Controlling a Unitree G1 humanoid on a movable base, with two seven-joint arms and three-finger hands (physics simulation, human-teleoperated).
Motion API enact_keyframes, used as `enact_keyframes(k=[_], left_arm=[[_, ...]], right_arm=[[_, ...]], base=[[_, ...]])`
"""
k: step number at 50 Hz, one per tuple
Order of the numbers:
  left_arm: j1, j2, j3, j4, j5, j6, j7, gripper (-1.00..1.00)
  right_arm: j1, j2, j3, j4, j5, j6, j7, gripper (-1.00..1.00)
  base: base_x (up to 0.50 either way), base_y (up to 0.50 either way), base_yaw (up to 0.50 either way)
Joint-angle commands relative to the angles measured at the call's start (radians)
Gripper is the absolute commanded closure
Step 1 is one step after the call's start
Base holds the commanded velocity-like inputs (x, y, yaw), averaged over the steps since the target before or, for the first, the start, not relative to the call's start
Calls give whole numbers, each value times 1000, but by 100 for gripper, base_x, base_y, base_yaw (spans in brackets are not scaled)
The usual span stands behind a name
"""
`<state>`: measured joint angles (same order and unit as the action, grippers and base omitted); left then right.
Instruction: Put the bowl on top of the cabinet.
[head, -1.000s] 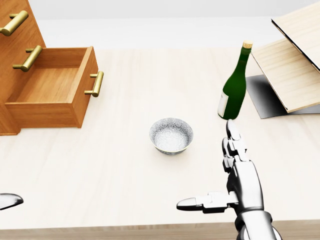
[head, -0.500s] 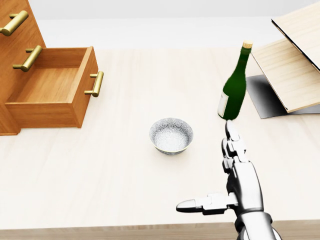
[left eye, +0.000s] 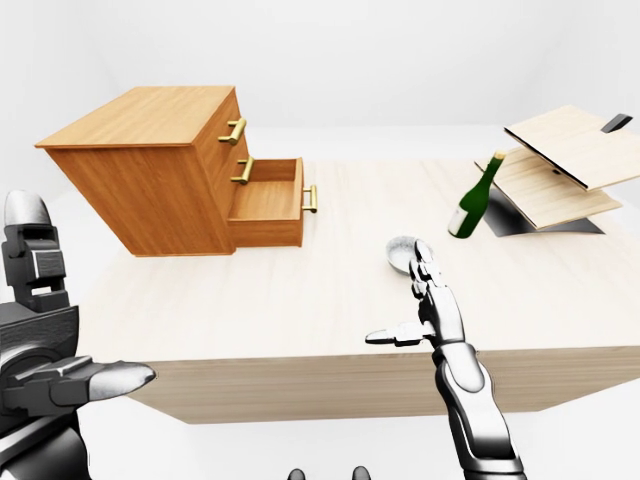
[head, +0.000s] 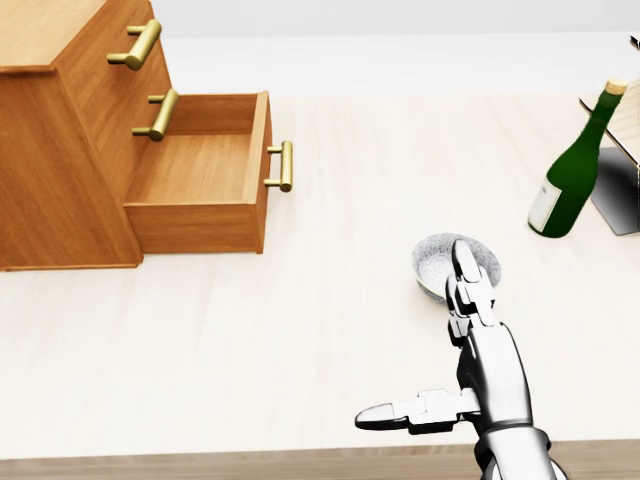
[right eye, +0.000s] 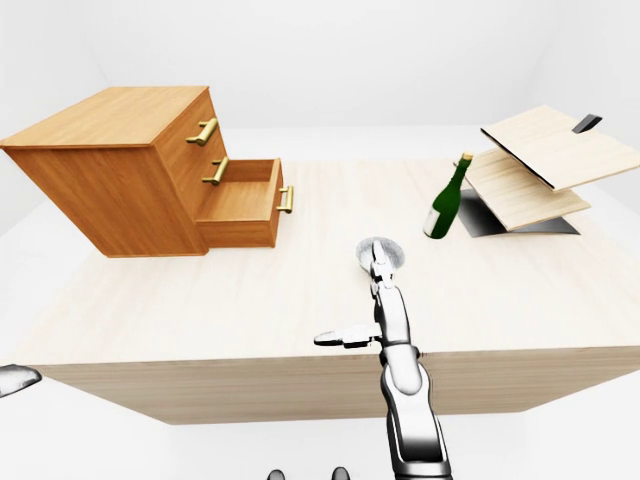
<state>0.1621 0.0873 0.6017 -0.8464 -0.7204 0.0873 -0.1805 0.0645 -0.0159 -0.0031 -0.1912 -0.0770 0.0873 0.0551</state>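
One bowl at the fingertips of the open right hand.

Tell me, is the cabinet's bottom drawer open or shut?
Open: the drawer juts out from the cabinet, its inside showing, nothing visible in it.

Right hand: polished silver-grey metal with a slim palm block. Its fingers are segmented, with dark joint lines and rounded tips. A thumb of the same finish branches off below the fingers. Wrist, behind the fingers: ribbed silver cylinder with darker rings.
Left hand: dark grey to black boxy segments, a light-grey plate on one finger, glossy silver caps at the tips.
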Motion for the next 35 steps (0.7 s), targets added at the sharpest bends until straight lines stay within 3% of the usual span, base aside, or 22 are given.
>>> enact_keyframes(k=[1,21,23,24,25,28,32,35], left_arm=[[-18,-6,-17,79,29,0,21,-100],[-20,-12,-31,83,52,0,19,-100],[-19,-12,-29,83,51,0,20,-100],[-19,-12,-29,83,51,0,20,-100],[-18,-12,-29,81,51,0,20,-100],[-19,-12,-31,84,53,0,19,-100],[-19,-12,-30,84,52,0,19,-100],[-18,-14,-35,84,57,0,17,-100]], right_arm=[[-23,2,-3,126,17,-75,-6,-100],[-26,5,-12,119,36,-74,-18,-100],[-40,16,-33,127,100,-42,-19,-100],[-40,14,-32,127,103,-41,-20,-100],[-34,7,-18,124,81,-57,-19,-100],[-23,4,-11,102,72,-43,-20,-100],[-9,4,-9,95,82,-65,0,-100],[-11,4,-10,96,81,-64,3,-100]], base=[[0,50,0],[8,48,0],[0,0,0],[0,0,0],[0,0,0],[0,0,0],[8,3,0],[48,23,0]])
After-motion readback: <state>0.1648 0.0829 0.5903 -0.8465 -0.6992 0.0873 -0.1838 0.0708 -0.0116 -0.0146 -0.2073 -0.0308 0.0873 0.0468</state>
